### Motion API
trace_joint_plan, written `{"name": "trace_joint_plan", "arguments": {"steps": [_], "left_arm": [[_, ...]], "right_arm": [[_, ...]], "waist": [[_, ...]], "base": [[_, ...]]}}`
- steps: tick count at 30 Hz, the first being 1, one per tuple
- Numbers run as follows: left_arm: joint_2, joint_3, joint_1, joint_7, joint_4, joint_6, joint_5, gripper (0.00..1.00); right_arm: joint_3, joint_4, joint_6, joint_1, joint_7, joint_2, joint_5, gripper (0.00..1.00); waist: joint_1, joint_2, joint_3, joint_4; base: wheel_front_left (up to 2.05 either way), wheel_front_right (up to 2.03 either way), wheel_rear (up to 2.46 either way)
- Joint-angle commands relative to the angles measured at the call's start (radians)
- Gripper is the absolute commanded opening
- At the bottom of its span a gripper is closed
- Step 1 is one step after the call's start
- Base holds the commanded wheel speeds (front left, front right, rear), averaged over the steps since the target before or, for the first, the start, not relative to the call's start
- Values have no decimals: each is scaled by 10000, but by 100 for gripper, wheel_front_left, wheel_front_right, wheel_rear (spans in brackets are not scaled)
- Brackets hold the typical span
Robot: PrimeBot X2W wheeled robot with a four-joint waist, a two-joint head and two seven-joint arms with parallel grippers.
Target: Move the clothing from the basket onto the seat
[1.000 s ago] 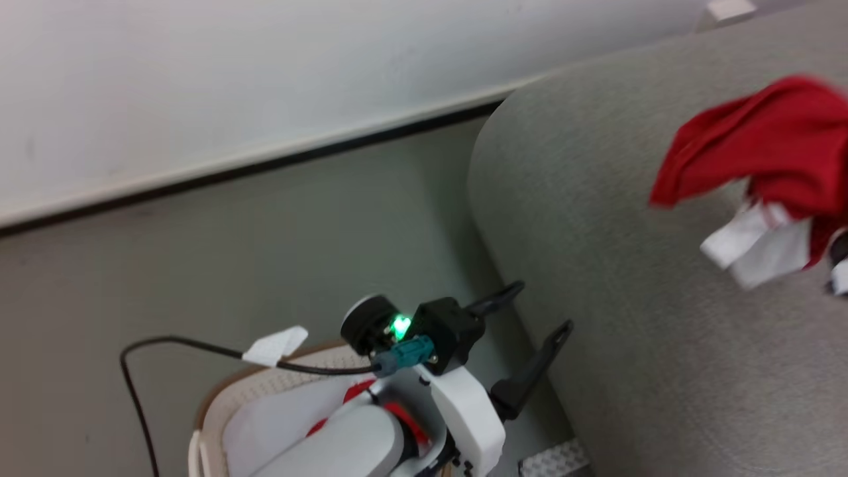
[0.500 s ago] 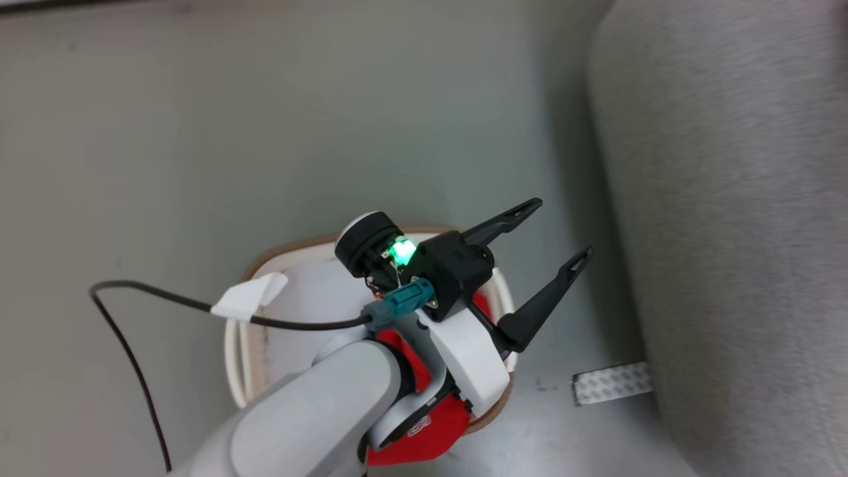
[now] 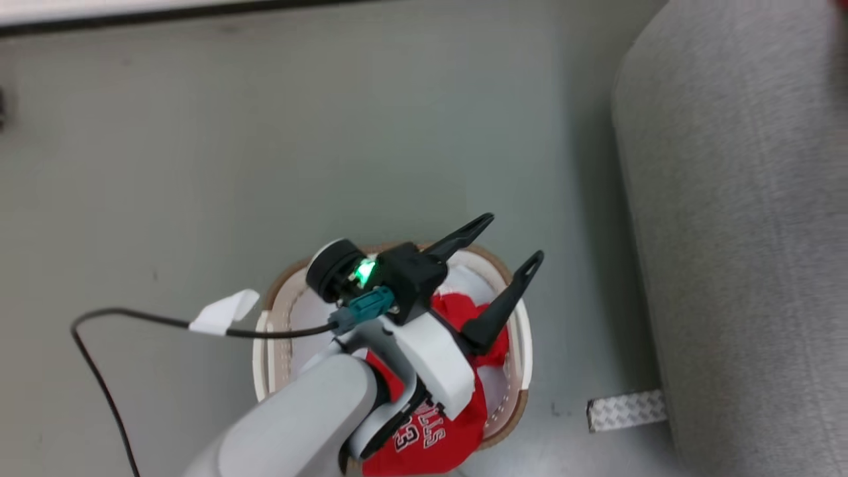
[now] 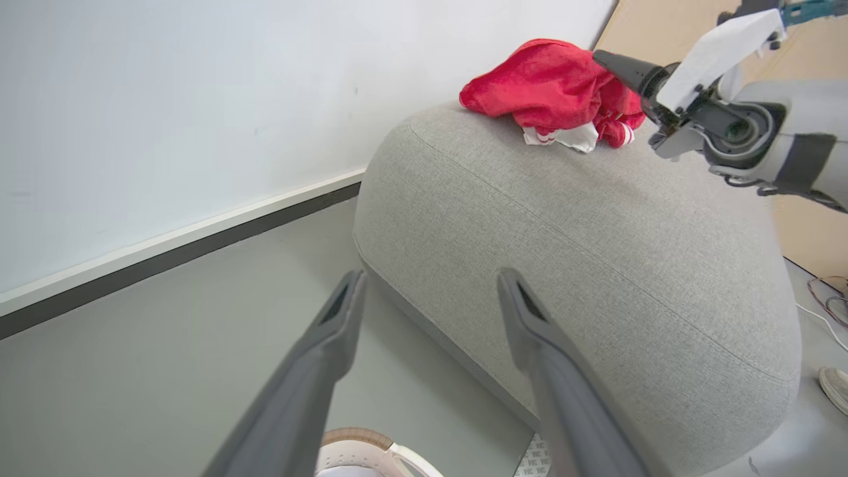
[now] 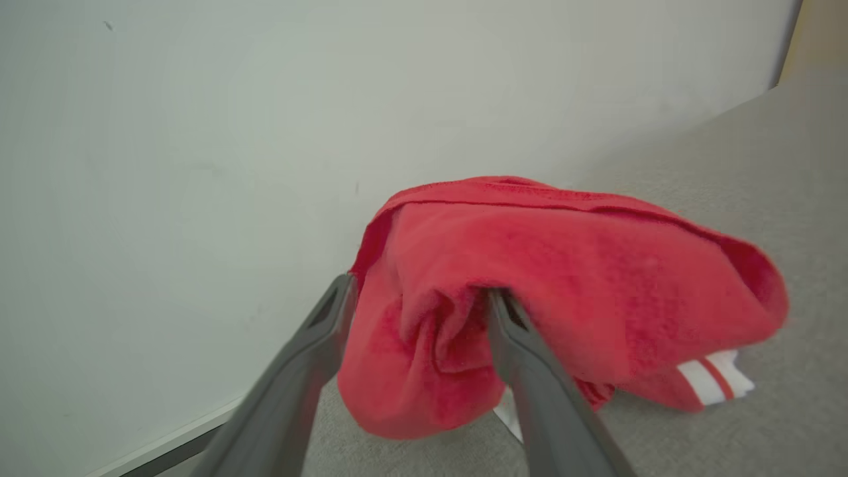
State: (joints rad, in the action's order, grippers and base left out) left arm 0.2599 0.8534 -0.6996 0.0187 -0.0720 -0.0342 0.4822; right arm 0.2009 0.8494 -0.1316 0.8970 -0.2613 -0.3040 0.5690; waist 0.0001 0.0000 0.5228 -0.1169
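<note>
left gripper (image 3: 511,237) spread above the basket (image 3: 527,344)
right gripper (image 5: 421,288) spread, red clothing (image 5: 583,265) bunched between its fingers, seat (image 5: 782,424) beneath

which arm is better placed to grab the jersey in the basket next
Left. The left fingers hang open above the basket and jersey; the right fingers are away at the seat, spread around a red garment.

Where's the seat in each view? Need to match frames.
Head view: the seat runs down the right edge.
Left wrist view: the seat spans centre to right.
Right wrist view: the seat lies lower right, under the red garment.
Shared landmark: the dark skirting strip, top left, left, bottom left.
</note>
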Motion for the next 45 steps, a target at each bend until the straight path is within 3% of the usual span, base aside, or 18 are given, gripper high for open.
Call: {"name": "trace_joint_plan", "arguments": {"steps": [1, 16, 27, 32, 45], "left_arm": [[52, -28, 139, 33, -20, -27, 110, 100], [346, -1183, 2242, 1506, -916, -1275, 1059, 100], [688, -2316, 4151, 2424, -1699, -1946, 1259, 100], [512, -3006, 5058, 2460, -1415, -1902, 916, 100], [-390, -4788, 6688, 2459, -756, -1133, -592, 100]], "right_arm": [[43, -107, 18, -262, -27, 28, -117, 100], [-202, -4434, 20, -4579, -24, 1217, -2606, 100], [-976, -5312, 20, -7134, -25, 2067, -4041, 100], [-1148, -5530, 20, -8010, -25, 2363, -4327, 100], [-1448, -5538, 20, -9144, -25, 2540, -4100, 100]], "waist": [[-1, 0, -448, -152], [-1, 0, -3297, 417], [-1, 0, -4797, 1260], [-1, 0, -5252, 1414], [-1, 0, -5623, 1531]], "base": [[0, 0, 0], [0, 0, 0], [0, 0, 0], [0, 0, 0], [0, 0, 0]]}}
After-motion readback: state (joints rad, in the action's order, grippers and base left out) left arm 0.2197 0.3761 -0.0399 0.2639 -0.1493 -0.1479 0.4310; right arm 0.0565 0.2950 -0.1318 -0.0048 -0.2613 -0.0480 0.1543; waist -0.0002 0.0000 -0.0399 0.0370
